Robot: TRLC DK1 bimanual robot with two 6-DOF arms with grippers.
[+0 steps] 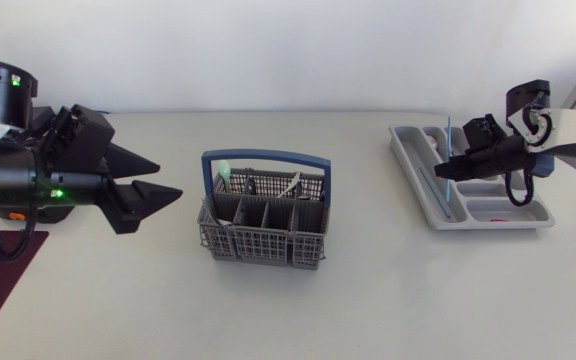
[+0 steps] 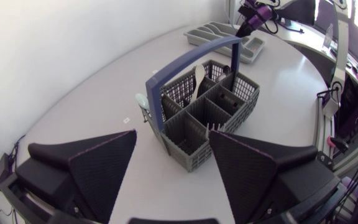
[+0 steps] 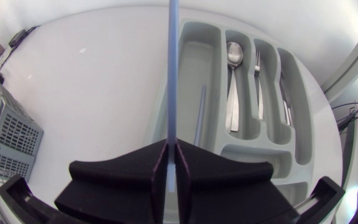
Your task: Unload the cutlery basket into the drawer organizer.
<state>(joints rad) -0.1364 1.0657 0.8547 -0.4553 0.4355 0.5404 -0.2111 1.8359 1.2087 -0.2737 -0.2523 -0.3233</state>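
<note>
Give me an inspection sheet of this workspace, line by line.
Surface: white table.
Job's things: grey cutlery basket with a few pieces inside; drawer organizer holding a spoon and a fork.
Clutter: nothing seen.
Grippers: left gripper open, empty, pointed at the basket; right gripper shut on a thin blue stick above the organizer.
Cables: black cable by the left arm's base; loop on the right arm.
Surroundings: nothing seen over the table.

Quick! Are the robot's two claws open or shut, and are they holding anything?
Left gripper: open, holding nothing.
Right gripper: shut on a thin blue stick, over the drawer organizer.
</note>
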